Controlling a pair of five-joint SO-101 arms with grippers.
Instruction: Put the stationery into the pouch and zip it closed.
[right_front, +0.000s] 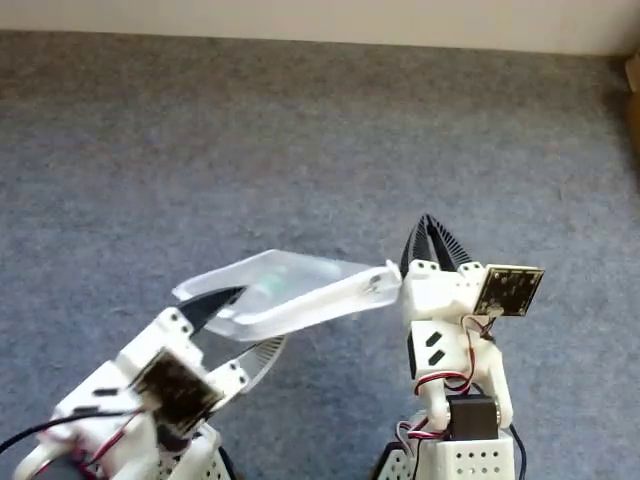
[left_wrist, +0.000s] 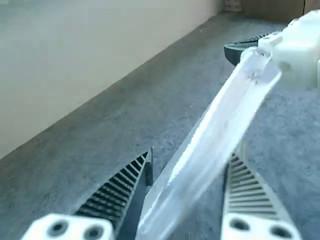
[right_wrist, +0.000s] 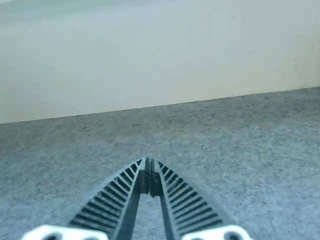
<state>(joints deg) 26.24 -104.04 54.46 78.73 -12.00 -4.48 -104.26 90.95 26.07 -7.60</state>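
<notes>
The left gripper (right_front: 255, 320) is part open around the clear pouch (right_front: 290, 285), which runs out from between its 2 fingers (left_wrist: 120, 195) and hangs above the grey carpet (right_front: 300, 130). The pouch's far end touches the white body of the right gripper (right_front: 427, 222), behind that gripper's fingertips. The right gripper's jaws are pressed together at the tips.
</notes>
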